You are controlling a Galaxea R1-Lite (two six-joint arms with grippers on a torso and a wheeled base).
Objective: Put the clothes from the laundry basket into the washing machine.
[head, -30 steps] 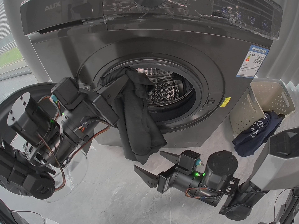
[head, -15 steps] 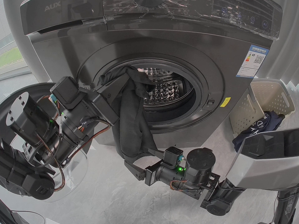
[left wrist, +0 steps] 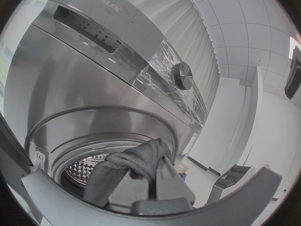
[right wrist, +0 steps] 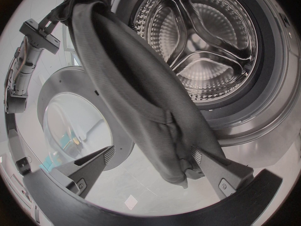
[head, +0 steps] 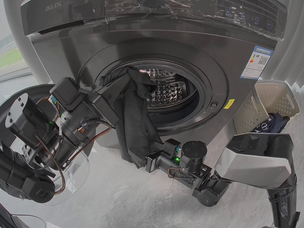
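Right end effector (right wrist: 153, 153) advanced, straddling black garment (right wrist: 141, 88).

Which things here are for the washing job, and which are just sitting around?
For the job: black clothing, held by the left gripper; right gripper, open around its hanging end; washing machine; basket; blue clothing at the basket.
Just around: sticker on the machine; curtain.
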